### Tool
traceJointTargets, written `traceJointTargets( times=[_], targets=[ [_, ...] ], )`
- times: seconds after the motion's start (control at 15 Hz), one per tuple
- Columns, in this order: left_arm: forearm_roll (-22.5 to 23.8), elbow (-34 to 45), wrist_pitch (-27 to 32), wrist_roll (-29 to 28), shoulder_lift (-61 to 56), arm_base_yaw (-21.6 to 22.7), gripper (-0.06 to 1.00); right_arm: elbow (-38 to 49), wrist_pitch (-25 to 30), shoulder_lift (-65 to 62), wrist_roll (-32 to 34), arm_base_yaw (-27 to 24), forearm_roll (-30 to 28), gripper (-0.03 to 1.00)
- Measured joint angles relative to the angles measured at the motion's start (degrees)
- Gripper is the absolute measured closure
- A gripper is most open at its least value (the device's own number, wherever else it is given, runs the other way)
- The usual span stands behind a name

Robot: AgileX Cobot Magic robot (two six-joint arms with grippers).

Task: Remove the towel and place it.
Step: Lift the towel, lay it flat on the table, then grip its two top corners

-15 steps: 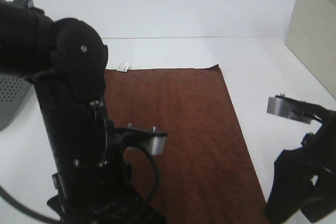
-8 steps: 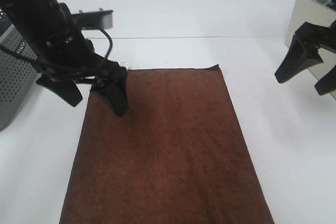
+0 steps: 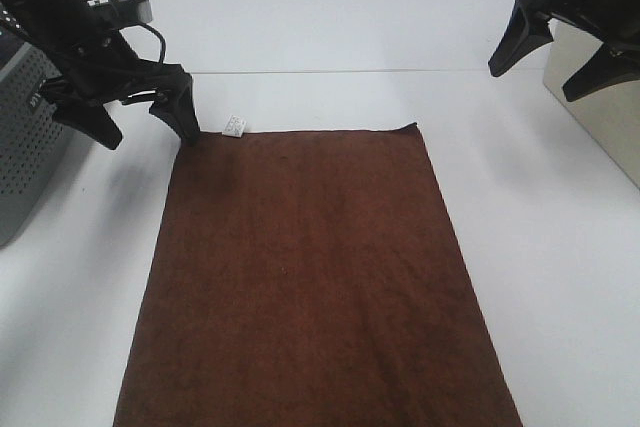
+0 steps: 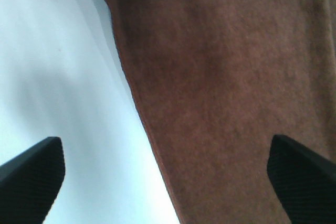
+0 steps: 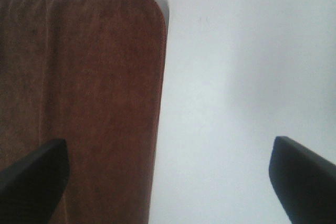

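Observation:
The dark brown towel (image 3: 310, 277) lies spread flat on the white table, its small white tag (image 3: 235, 126) at the far short edge. It also shows in the left wrist view (image 4: 226, 77) and in the right wrist view (image 5: 79, 93). My left gripper (image 3: 140, 119) is open and empty, raised over the towel's far left corner. My right gripper (image 3: 555, 55) is open and empty, up in the air at the far right, away from the towel's far right corner.
A grey perforated basket (image 3: 22, 137) stands at the left edge, beside my left arm. A beige box (image 3: 600, 97) stands at the right edge, under my right gripper. White table (image 3: 330, 17) lies beyond the towel.
Both arms have swung up and away from the near side to the far side. The left gripper now sits at the towel's far left corner, the right in the air off to the right of the towel. The towel has not moved.

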Motion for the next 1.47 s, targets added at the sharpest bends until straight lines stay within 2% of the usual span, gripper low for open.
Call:
traceJointTargets(
  times=[0.27, 0.6, 1.0, 1.47],
  targets=[
    [0.0, -8.7, -0.3, 0.0, 7.8, 0.1, -0.03, -6.4, -2.9, 9.2, -1.5, 1.3, -1.1, -0.02],
    [-0.1, -14.8, -1.5, 0.1, 14.1, 0.1, -0.03, -13.4, -5.7, 19.4, -1.5, 2.6, 0.0, -0.02],
    [-0.9, -16.0, -2.2, 0.2, 16.7, 0.1, -0.03, -15.5, -6.5, 24.6, -2.0, 7.4, 1.9, -0.02],
    [-2.6, -16.4, -2.8, 0.1, 17.0, 0.1, -0.03, -16.0, -8.0, 25.0, -2.0, 8.7, 2.1, -0.02]
  ],
)
